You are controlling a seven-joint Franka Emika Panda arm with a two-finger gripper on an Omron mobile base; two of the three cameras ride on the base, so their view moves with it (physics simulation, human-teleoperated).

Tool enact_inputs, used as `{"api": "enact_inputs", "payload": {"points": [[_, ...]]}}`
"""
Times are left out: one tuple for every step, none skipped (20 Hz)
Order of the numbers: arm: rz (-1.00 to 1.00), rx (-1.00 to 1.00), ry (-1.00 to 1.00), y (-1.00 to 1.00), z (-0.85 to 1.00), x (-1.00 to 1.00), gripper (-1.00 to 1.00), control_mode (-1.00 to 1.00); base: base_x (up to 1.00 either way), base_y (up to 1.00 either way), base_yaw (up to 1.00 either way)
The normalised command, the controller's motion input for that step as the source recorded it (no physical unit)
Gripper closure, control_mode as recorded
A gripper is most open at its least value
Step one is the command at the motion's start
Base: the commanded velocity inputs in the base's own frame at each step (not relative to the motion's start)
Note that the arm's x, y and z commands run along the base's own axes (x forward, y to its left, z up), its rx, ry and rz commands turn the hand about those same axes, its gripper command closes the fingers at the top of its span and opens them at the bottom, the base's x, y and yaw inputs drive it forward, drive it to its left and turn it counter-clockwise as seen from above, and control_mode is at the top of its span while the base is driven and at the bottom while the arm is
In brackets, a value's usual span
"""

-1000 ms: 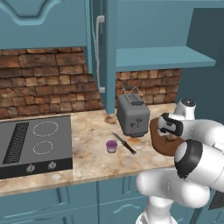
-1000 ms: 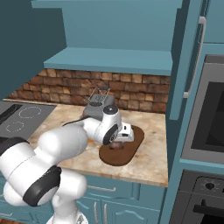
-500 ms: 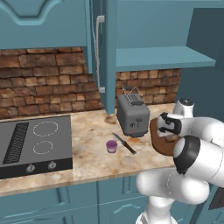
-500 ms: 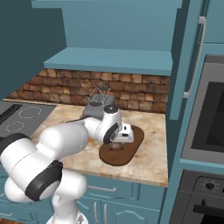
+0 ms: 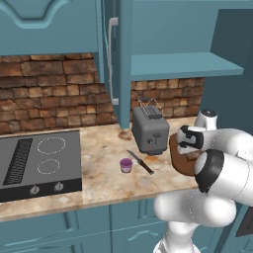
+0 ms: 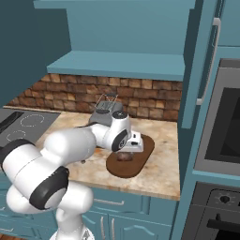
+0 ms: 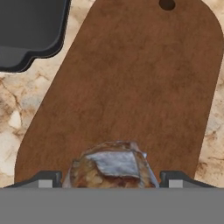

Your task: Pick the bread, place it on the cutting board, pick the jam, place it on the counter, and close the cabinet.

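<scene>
The bread (image 7: 111, 166), a small brown lump, rests on the near end of the dark brown cutting board (image 7: 131, 87). My gripper (image 7: 109, 179) hangs low over it, open, with a fingertip (image 7: 46, 179) on either side and a sliver of gap to the crust. From the right base view the bread (image 6: 124, 158) lies on the cutting board (image 6: 140, 157) under the gripper (image 6: 126, 151). The pink-purple jam (image 5: 126, 165) stands on the marbled counter (image 5: 99, 146), left of the board (image 5: 178, 153). The teal cabinet door (image 5: 118, 59) stands open above.
A grey toaster (image 5: 150, 131) stands just behind the board, and a knife (image 5: 141, 162) lies between it and the jam. The black stovetop (image 5: 39, 163) takes up the counter's left. An oven column (image 6: 220, 140) borders the right end.
</scene>
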Motion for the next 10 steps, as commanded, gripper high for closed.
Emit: {"api": "enact_inputs", "payload": {"points": [[0.0,0.0,0.0,0.0,-0.16,0.0,1.0,-1.0,0.0,0.0,0.0],[0.0,0.0,0.0,0.0,-0.15,0.0,1.0,-1.0,0.0,0.0,0.0],[0.0,0.0,0.0,0.0,-0.18,0.0,1.0,-1.0,0.0,0.0,0.0],[0.0,0.0,0.0,0.0,-0.2,0.0,1.0,-1.0,0.0,0.0,0.0],[0.0,0.0,0.0,0.0,-0.2,0.0,1.0,-1.0,0.0,0.0,0.0],[0.0,0.0,0.0,0.0,-0.19,0.0,1.0,-1.0,0.0,0.0,0.0],[0.0,0.0,0.0,0.0,-0.13,0.0,1.0,-1.0,0.0,0.0,0.0],[0.0,0.0,0.0,0.0,-0.08,0.0,1.0,-1.0,0.0,0.0,0.0],[0.0,0.0,0.0,0.0,0.0,0.0,1.0,-1.0,0.0,0.0,0.0],[0.0,0.0,0.0,0.0,0.0,0.0,1.0,-1.0,0.0,0.0,0.0]]}}
